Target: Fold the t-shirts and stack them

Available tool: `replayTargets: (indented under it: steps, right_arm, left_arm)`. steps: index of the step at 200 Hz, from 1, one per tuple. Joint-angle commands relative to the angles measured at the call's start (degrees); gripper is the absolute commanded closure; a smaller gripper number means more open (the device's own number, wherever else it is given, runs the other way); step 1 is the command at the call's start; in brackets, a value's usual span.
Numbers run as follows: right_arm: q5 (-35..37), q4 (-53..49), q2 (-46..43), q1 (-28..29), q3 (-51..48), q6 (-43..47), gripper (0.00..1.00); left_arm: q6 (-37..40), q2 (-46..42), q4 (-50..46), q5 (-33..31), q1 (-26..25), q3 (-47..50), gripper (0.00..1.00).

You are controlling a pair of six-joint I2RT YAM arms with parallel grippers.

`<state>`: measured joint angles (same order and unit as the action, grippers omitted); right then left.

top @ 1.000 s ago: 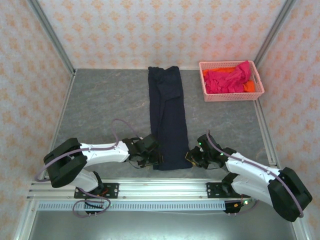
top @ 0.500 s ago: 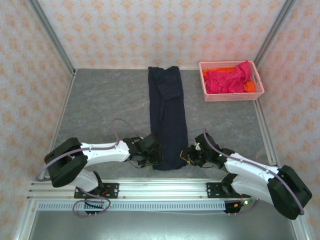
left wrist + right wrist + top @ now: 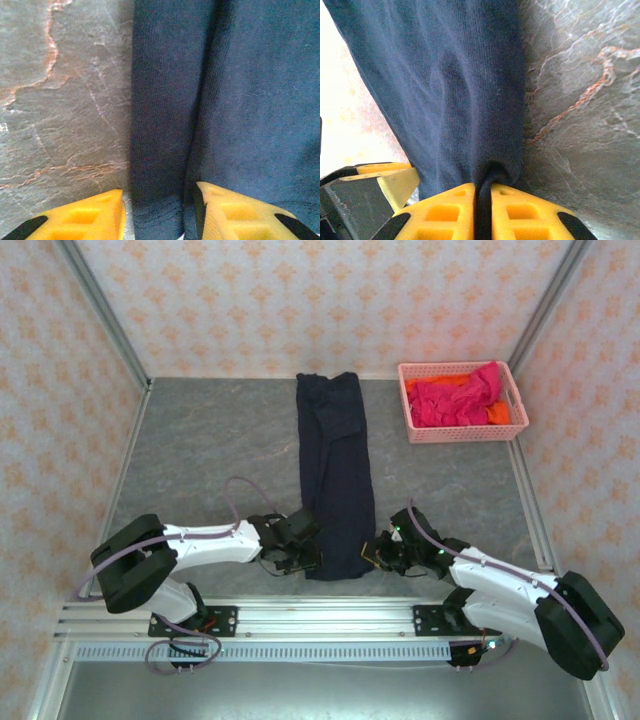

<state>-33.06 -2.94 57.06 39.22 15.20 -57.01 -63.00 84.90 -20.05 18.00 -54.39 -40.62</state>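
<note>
The dark navy t-shirt [image 3: 335,470] lies as a long narrow strip down the middle of the table. My left gripper [image 3: 312,562] is at its near left corner; in the left wrist view the gripper [image 3: 159,197] is open, its yellow fingers [image 3: 95,215] straddling the shirt's folded left edge [image 3: 162,150] without pinching it. My right gripper [image 3: 372,555] is at the near right corner, and in the right wrist view it [image 3: 482,192] is shut on a bunched fold of the navy cloth [image 3: 450,90]. A magenta-red t-shirt [image 3: 455,400] and an orange one [image 3: 500,415] lie crumpled in the basket.
The pink lattice basket [image 3: 460,433] stands at the back right against the wall. Patterned walls close in the grey stone-look table [image 3: 210,460] on three sides. A metal rail [image 3: 320,625] with the arm bases runs along the near edge.
The right jaws have closed onto the shirt's near right corner. The left jaws have narrowed around the near left edge. Both arms have barely shifted.
</note>
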Motion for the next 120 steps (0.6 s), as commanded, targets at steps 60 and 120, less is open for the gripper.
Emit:
replayTargets:
  steps: [60,120]
  right_arm:
    - [0.09,1.93,-0.1,0.33,-1.56,-0.38,0.83]
    - [-0.08,1.93,-0.58,0.33,-1.59,-0.47,0.84]
  left_arm:
    - [0.07,-1.84,4.35,-0.93,-2.63,-3.57,0.56]
    - [-0.61,-0.41,0.25,-3.76,-2.62,-2.9,0.52]
